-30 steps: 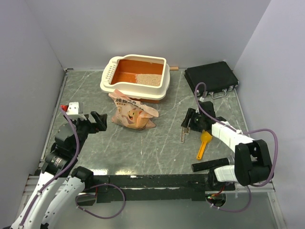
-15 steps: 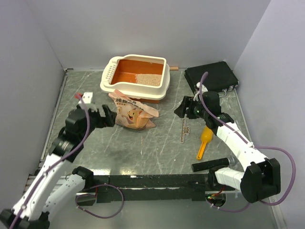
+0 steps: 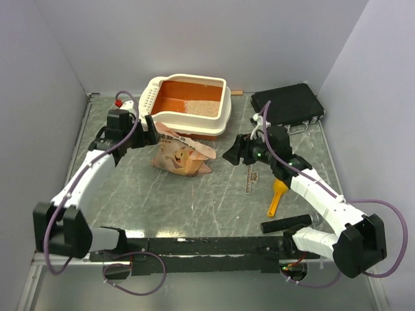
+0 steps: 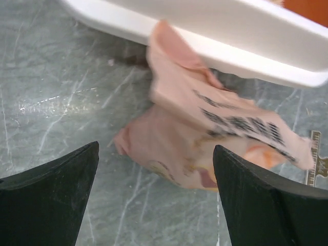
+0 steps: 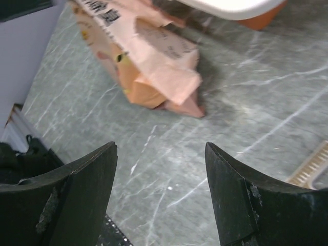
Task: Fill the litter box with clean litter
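Observation:
The litter box [image 3: 150, 103], orange with a cream rim, stands at the back middle of the table. A patch of clean litter [image 3: 204, 108] lies in its right half. A crumpled tan paper bag [image 3: 180, 154] lies just in front of the box. My left gripper [image 3: 148, 131] is open at the bag's upper left. In the left wrist view the bag [image 4: 205, 133] and the box rim [image 4: 230, 36] lie ahead of the left gripper [image 4: 155, 148]. My right gripper [image 3: 232, 152] is open a short way right of the bag, empty. The bag [image 5: 148, 61] lies beyond the right gripper [image 5: 160, 146].
An orange-yellow scoop [image 3: 277, 196] lies right of centre, next to a slim comb-like strip [image 3: 249, 180]. A black flat case [image 3: 287, 105] sits at the back right. A black bar [image 3: 285, 225] lies near the front edge. Grey walls close in the table on three sides.
My left arm has swung forward from the near left to the bag's upper left. My right arm has moved left from the scoop toward the bag, its jaws widening slightly.

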{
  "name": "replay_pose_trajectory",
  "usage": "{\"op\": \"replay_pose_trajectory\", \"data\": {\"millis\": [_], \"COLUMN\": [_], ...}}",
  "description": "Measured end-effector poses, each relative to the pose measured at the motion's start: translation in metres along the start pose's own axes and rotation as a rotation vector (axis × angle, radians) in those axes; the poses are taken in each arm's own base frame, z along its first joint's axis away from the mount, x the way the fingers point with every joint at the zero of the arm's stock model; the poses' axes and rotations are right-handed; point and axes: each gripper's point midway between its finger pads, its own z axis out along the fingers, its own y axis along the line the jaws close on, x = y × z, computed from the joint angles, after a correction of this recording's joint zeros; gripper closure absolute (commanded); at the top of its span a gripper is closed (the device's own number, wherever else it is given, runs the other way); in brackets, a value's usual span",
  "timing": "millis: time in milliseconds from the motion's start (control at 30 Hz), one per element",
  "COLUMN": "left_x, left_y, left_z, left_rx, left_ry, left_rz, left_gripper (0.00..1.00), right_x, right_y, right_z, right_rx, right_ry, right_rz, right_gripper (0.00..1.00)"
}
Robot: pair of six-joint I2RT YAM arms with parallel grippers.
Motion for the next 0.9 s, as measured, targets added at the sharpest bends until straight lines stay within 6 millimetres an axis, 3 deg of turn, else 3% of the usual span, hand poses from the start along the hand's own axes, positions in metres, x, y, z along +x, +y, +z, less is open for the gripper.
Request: {"op": "replay_pose_trajectory", "data": {"millis": [167, 267, 533, 700, 900], "left_x": [0.006, -0.004, -0.025, -0.053, -0.059], "left_y": [0.039, 0.043, 0.01, -0.018, -0.029], "left_z": [0.031, 0.044, 0.057, 0.042, 0.035], "left_rx": [0.019, 0.096, 0.375, 0.532, 0.59], "left_ry": [0.076, 0.093, 0.114, 0.073, 0.073], "left_rz": [-0.103, -0.145, -0.153, -0.112, -0.105], "left_gripper": [0.03, 0.03, 0.03, 0.03, 0.03], "right_x": [0.012, 0.027, 0.057, 0.062, 0.063], "right_y": [0.021, 0.025, 0.026, 0.028, 0.029], "right_z": [-0.003, -0.01, -0.022, -0.026, -0.026], "right_rx": [-0.063, -0.089, -0.124, -0.139, -0.146], "right_ry": [0.005, 0.008, 0.038, 0.036, 0.04], "right_rz": [-0.023, -0.022, -0.017, -0.023, -0.025], "right_gripper": [0.24, 0.24, 0.24, 0.24, 0.24]}}
